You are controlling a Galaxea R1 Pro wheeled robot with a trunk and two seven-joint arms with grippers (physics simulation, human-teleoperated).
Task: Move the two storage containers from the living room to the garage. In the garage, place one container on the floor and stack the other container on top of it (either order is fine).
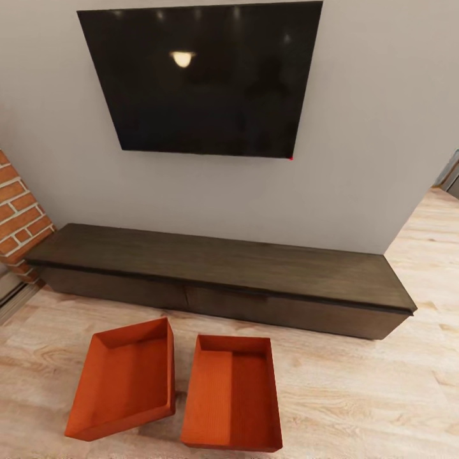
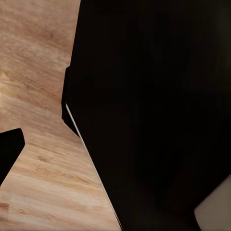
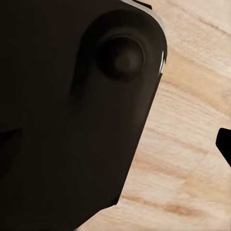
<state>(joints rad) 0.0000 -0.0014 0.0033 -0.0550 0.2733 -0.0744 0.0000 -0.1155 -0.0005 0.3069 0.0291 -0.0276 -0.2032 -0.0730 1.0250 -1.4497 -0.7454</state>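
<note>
Living room: light plank floor [image 1: 395,382], grey wall. Black wall screen [image 1: 204,80] mounted above long dark-brown bench [image 1: 223,268]; brick fireplace [image 1: 19,213] at far left. Two storage containers on floor before bench, side by side, open-topped: left container [image 1: 124,386] skewed, right container [image 1: 233,392] squarer. Fingers' state: cannot tell; dark robot housing [image 2: 154,115] crowding both wrist views.
</note>
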